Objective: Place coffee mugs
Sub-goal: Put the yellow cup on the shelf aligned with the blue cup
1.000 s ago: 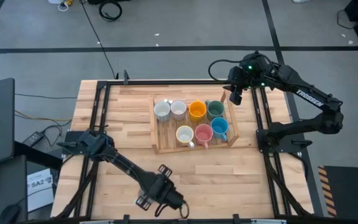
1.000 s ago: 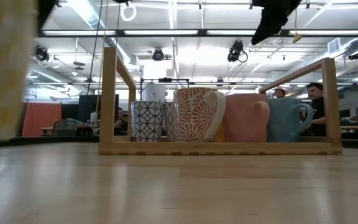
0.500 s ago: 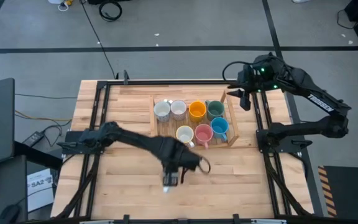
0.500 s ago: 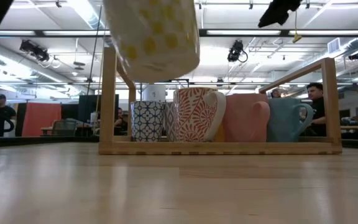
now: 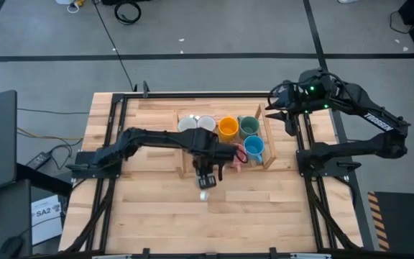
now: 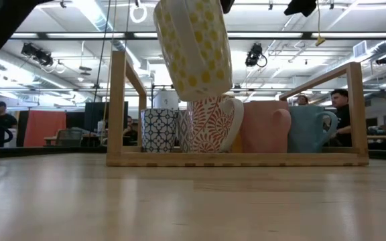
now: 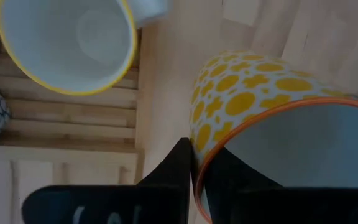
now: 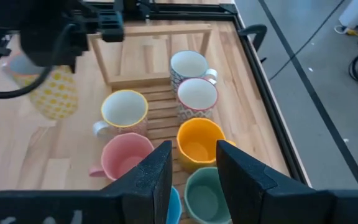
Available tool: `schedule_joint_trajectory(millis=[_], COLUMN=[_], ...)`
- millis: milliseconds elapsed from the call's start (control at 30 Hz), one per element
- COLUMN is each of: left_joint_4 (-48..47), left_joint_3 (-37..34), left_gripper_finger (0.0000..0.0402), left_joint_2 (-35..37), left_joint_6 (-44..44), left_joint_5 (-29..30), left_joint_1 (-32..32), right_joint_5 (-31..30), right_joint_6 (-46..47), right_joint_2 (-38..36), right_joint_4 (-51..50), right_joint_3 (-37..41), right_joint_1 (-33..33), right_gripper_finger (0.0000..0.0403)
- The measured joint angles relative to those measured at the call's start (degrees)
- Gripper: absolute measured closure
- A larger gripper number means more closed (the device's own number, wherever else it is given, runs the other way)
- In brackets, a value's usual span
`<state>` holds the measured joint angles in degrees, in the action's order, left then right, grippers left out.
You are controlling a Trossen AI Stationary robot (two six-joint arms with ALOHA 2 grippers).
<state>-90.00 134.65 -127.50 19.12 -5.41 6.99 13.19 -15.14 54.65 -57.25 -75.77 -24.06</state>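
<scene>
My left gripper (image 5: 206,178) is shut on a white mug with yellow dots and an orange rim (image 6: 193,48), just in front of the near rail of the slatted wooden tray (image 5: 185,171). In the tray stand two patterned whitish mugs (image 8: 188,65), an orange mug (image 5: 228,128), a dark green mug (image 5: 249,127), a blue mug (image 5: 254,148), a pink mug (image 8: 127,155) and a cream mug with a yellow rim (image 8: 124,109). My right gripper (image 8: 191,167) is open and empty, raised beyond the tray's right end (image 5: 290,119). My left gripper holds the dotted mug by its orange rim (image 7: 197,182), one finger (image 7: 179,163) outside the wall and the other inside the mug. The fingers come from above, pointing down. The mug hangs lifted clear of the table, tilted, its base lowest (image 6: 203,90).
The tray has raised wooden rails (image 6: 118,107) at its ends and a low near rail (image 6: 236,159). Dark frame bars (image 5: 113,137) run along the table's left and right sides. Bare wood (image 5: 264,216) lies in front of the tray. People sit in the room behind (image 6: 340,100).
My left gripper has carried the dotted mug from the table's near edge toward the tray, swinging right and toward the far edge, and the mug has stayed lifted and now hangs tilted before the tray. My right gripper has risen a little, staying near the tray's right end.
</scene>
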Motion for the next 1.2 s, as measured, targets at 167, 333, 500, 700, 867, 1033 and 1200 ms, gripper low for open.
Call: schedule_joint_trajectory(millis=[167, 333, 500, 700, 867, 1033, 1200], left_joint_4=[0.0, 0.0, 0.0, 0.0, 0.0, 0.0, 0.0], left_joint_3=[0.0, 0.0, 0.0, 0.0, 0.0, 0.0, -0.1], left_gripper_finger=[0.0372, 0.0372, 0.0372, 0.0372, 0.0372, 0.0372, 0.0372], left_joint_2=[0.0, 0.0, 0.0, 0.0, 0.0, 0.0, 0.0], left_joint_6=[-2.1, -2.3, -2.4, -0.3, -0.3, -0.2, -0.2], left_joint_5=[-0.9, -1.6, -1.7, -1.6, -1.5, -1.5, 0.9], left_joint_1=[-1.4, -1.4, -0.9, -0.7, -0.3, 0.6, 1.6], right_joint_5=[0.0, 0.0, 3.0, 3.0, 3.0, 3.0, 3.0], right_joint_6=[0.0, 0.3, 1.5, 2.2, 5.0, 5.1, 5.1], right_joint_2=[-0.1, -0.1, -2.4, -7.0, -10.5, -13.4, -15.6], right_joint_4=[0.0, 0.3, 10.3, 20.8, 26.0, 28.0, 32.0], right_joint_3=[0.0, 0.1, 6.9, 18.1, 25.2, 30.5, 35.0], right_joint_1=[1.9, 4.6, 8.1, 10.4, 10.5, 10.5, 10.5], right_gripper_finger=[0.0271, 0.0271, 0.0271, 0.0271, 0.0271, 0.0271, 0.0271])
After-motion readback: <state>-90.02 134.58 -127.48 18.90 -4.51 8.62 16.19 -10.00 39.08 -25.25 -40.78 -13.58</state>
